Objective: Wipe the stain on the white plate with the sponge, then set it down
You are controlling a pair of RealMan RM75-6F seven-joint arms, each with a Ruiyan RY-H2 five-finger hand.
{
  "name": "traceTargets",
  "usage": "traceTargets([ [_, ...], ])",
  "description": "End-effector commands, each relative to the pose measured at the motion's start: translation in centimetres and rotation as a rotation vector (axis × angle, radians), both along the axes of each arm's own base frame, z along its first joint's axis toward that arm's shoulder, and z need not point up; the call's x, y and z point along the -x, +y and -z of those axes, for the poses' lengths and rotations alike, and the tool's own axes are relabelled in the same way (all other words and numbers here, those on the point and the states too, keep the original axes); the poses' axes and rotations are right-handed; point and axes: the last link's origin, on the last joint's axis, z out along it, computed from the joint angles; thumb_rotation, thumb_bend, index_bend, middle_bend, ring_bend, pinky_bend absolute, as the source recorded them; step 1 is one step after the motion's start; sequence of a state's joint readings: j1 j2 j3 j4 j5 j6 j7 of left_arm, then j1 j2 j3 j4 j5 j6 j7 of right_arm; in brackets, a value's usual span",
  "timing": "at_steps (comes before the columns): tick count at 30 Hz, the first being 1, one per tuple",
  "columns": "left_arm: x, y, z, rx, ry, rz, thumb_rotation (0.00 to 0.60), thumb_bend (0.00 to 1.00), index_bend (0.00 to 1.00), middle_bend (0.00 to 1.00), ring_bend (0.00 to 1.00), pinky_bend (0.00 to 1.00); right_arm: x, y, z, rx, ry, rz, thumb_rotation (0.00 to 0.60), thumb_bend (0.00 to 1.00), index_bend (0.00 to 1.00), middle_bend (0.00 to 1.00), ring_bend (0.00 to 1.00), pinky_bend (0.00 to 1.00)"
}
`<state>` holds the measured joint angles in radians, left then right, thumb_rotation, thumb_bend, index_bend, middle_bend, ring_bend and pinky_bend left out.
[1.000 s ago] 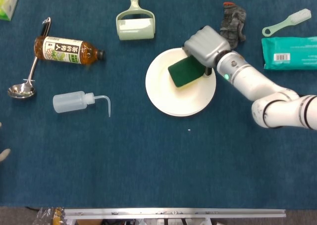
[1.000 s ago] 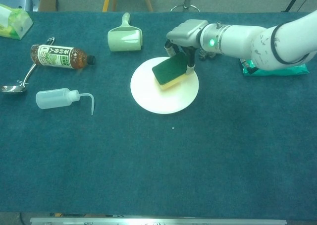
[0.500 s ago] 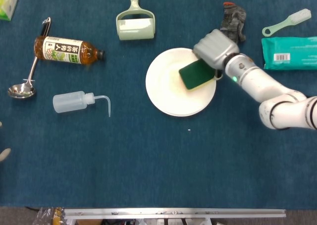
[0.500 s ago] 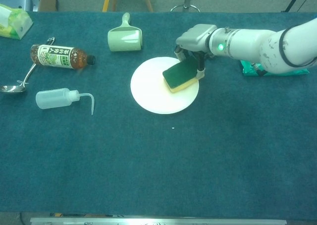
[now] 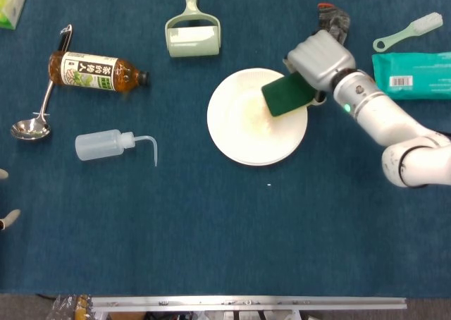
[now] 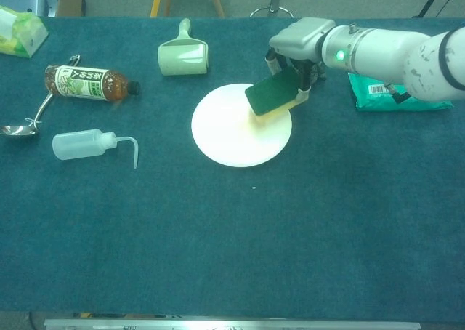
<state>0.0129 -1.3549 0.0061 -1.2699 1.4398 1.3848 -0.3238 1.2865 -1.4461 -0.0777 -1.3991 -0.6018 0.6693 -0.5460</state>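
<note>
My worry starts at the far right side of the plate point(image 5: 243, 140): it sits loose on the tabletop point(image 5: 211, 228), so if I drag the sponge point(image 5: 285, 95) too hard across it, it may slide or tip at the rim. A faint yellowish smear shows near the plate's middle, just beside the sponge's lower edge, and I judge it could be missed if I lift off now. The right robot hand point(image 5: 318, 59) grasps the sponge from above; the sponge hangs tilted under it, over the plate's far right edge. Just behind the robot hand lies a dark crumpled thing point(image 5: 335, 20) I could knock when pulling away. The left robot hand point(image 5: 5, 218) barely shows; I cannot tell its state.
</note>
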Motion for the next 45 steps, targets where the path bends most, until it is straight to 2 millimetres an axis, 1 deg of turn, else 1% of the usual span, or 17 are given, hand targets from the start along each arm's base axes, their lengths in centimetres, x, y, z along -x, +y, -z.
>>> traceTargets([
  [1, 0.1, -0.1, -0.1, -0.001, 0.0, -0.004, 0.6, 0.0, 0.38, 0.19, 0.25, 0.51, -1.0, 0.2, 0.9, -0.021, -0.022, -0.019, 0.6, 0.01, 0.52, 0.56, 0.46, 0.28],
  [4, 0.3, -0.2, -0.1, -0.004, -0.003, -0.009, 0.6, 0.0, 0.38, 0.19, 0.25, 0.51, -1.8, 0.2, 1.9, -0.044, -0.03, -0.034, 0.6, 0.01, 0.52, 0.56, 0.46, 0.28],
  [7, 0.5, -0.4, -0.2, -0.004, -0.006, -0.015, 0.6, 0.0, 0.38, 0.19, 0.25, 0.51, -2.0, 0.1, 2.8, -0.064, -0.03, -0.034, 0.6, 0.01, 0.52, 0.56, 0.46, 0.28],
  [10, 0.7, -0.6, -0.3, -0.002, -0.005, -0.024, 0.6, 0.0, 0.38, 0.19, 0.25, 0.51, -1.5, -0.1, 3.5, -0.076, -0.015, -0.025, 0.6, 0.01, 0.52, 0.56, 0.46, 0.28],
  [13, 0.9, -0.6, -0.3, -0.003, -0.006, -0.03, 0.6, 0.0, 0.38, 0.19, 0.25, 0.51, -0.7, -0.4, 3.5, -0.073, 0.003, -0.014, 0.6, 0.01, 0.52, 0.56, 0.46, 0.28],
  [18, 0.7, -0.4, -0.2, -0.002, -0.007, -0.017, 0.6, 0.0, 0.38, 0.19, 0.25, 0.51, 0.8, -0.7, 2.5, -0.05, 0.022, 0.009, 0.6, 0.01, 0.52, 0.56, 0.46, 0.28],
  [24, 0.3, -0.1, -0.1, -0.001, -0.005, -0.008, 0.6, 0.0, 0.38, 0.19, 0.25, 0.51, 2.7, -0.6, 0.6, -0.013, 0.041, 0.047, 0.6, 0.01, 0.52, 0.57, 0.46, 0.28],
  [29, 0.0, 0.1, -0.1, 0.0, -0.005, -0.002, 0.6, 0.0, 0.38, 0.19, 0.25, 0.51, 3.2, -0.2, -1.3, 0.023, 0.014, 0.068, 0.6, 0.01, 0.52, 0.57, 0.46, 0.28],
  [32, -0.1, 0.2, -0.1, -0.001, -0.004, 0.005, 0.6, 0.0, 0.38, 0.19, 0.25, 0.51, 3.5, 0.6, -2.8, 0.045, -0.022, 0.076, 0.6, 0.01, 0.52, 0.57, 0.46, 0.28],
  [35, -0.3, 0.4, -0.1, -0.002, -0.004, 0.01, 0.6, 0.0, 0.38, 0.19, 0.25, 0.51, 4.2, 2.0, -4.5, 0.058, -0.055, 0.091, 0.6, 0.01, 0.52, 0.57, 0.46, 0.28],
  [39, -0.4, 0.6, 0.0, -0.006, -0.01, 0.018, 0.6, 0.0, 0.35, 0.2, 0.26, 0.51, 5.9, 4.5, -6.5, 0.07, -0.073, 0.099, 0.6, 0.01, 0.52, 0.57, 0.46, 0.28],
  [45, -0.8, 0.9, 0.1, -0.004, -0.011, 0.032, 0.6, 0.0, 0.3, 0.2, 0.26, 0.51, 8.4, 8.2, -8.2, 0.065, -0.08, 0.12, 0.6, 0.01, 0.52, 0.57, 0.46, 0.28],
])
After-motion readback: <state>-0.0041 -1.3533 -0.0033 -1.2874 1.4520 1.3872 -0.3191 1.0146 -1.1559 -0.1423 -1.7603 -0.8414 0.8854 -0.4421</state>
